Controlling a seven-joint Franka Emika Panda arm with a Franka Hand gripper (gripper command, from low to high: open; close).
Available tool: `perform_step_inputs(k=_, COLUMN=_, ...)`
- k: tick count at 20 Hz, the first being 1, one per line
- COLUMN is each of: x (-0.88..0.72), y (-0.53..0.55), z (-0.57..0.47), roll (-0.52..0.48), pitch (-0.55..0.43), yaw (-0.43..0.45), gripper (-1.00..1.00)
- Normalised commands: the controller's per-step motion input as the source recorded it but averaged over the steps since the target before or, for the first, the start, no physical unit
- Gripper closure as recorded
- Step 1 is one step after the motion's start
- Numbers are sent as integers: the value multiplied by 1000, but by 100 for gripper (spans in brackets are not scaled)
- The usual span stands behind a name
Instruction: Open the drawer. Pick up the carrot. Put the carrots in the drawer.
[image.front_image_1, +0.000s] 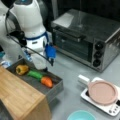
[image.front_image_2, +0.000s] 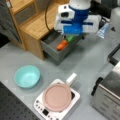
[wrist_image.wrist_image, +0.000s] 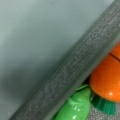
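The dark-grey drawer (image.front_image_1: 55, 88) stands pulled out from the bamboo-topped cabinet (image.front_image_1: 20, 96) in both front views. The small orange carrot (image.front_image_1: 46, 81) lies inside it, near the front wall. It also shows as the carrot (image.front_image_2: 62, 45) in a front view and as the carrot (wrist_image.wrist_image: 107, 80) at the wrist view's right, just past the drawer wall (wrist_image.wrist_image: 72, 72). My gripper (image.front_image_1: 44, 68) hangs low over the drawer's far side, close above the carrot and apart from it. Its fingers do not show in the wrist view, but their tips show below the wrist body (image.front_image_2: 75, 23) in both front views.
A green vegetable (image.front_image_1: 35, 74) and a yellow-orange pepper (image.front_image_1: 22, 69) share the drawer. A steel toaster oven (image.front_image_1: 85, 37) stands behind. A white hob with a pink-lidded pan (image.front_image_1: 102, 92) and a teal bowl (image.front_image_2: 27, 76) sit on the grey table.
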Motion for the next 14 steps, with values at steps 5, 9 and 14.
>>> perform_step_inputs(k=5, x=-154, y=312, z=79, roll=57, pitch=27, yaw=-380, gripper=-100)
perform_step_inputs(k=9, x=-51, y=275, z=59, roll=126, pitch=67, yaw=-322, gripper=-100)
perform_step_inputs(k=14, x=31, y=205, z=70, roll=117, pitch=72, yaw=-265, gripper=-100)
